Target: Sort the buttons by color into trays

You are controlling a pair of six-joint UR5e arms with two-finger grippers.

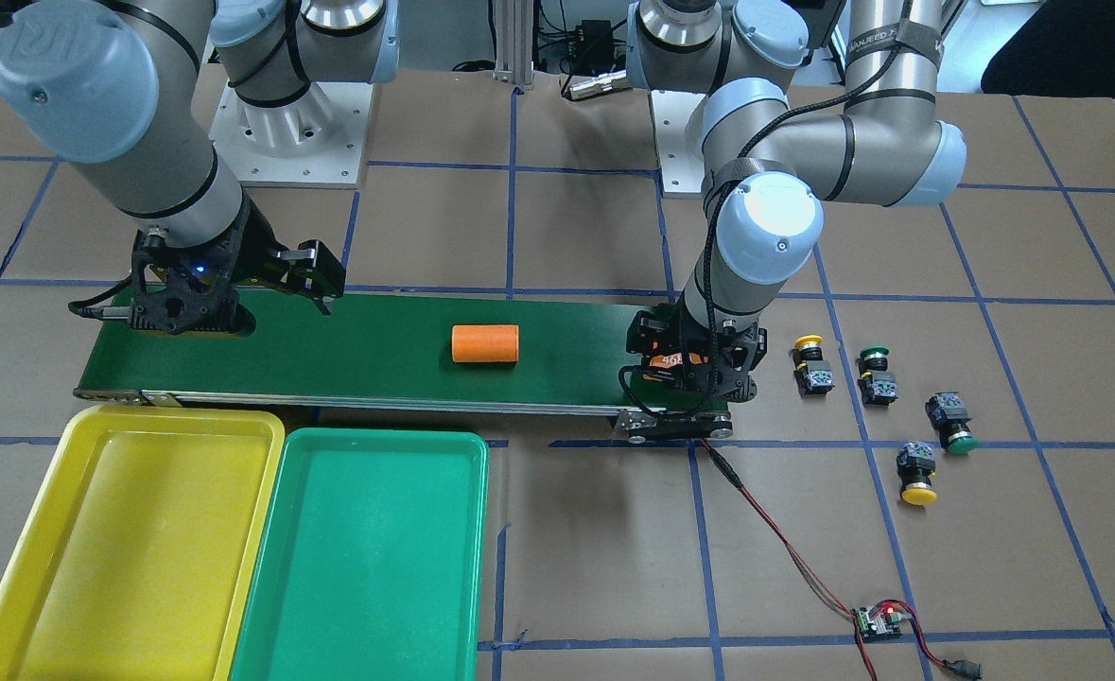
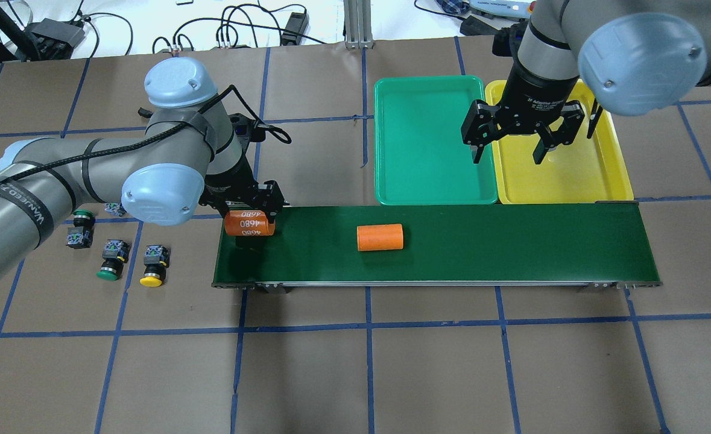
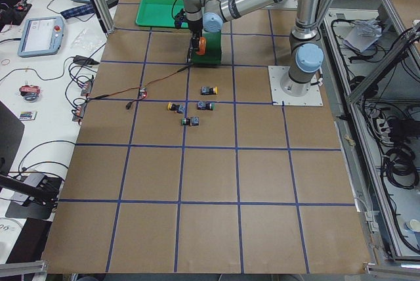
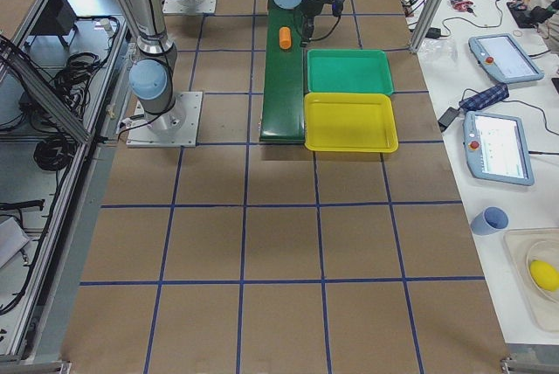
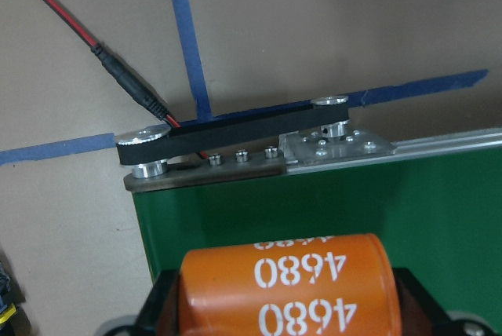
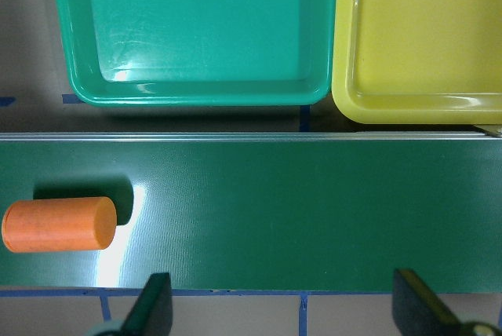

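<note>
from my remote seat i saw the left arm reach out, folded at the elbow, its wrist turned straight down over the left end of the conveyor belt (image 1: 377, 350). the left gripper (image 2: 251, 210) was clamped on an orange cylinder marked 4680 (image 5: 286, 289), held lying on its side, crosswise between the fingers; i could not tell whether it touched the belt. a second orange cylinder (image 1: 484, 343) lay on its side near the middle of the belt.

the right arm came in over the belt's other end, wrist pointing down, and the right gripper (image 2: 507, 155) hung high with its fingers wide apart and nothing between them.

the four buttons lay on the brown table paper just past the belt's left end, well apart from the trays: a yellow-capped one (image 1: 809, 364) and a green-capped one (image 1: 876, 375) nearer the robot, another green one (image 1: 950, 422) and another yellow one (image 1: 916, 470) farther out. the yellow tray (image 1: 169, 416) and green tray (image 1: 387, 437) sat side by side, touching, just beside the belt's right half.
</note>
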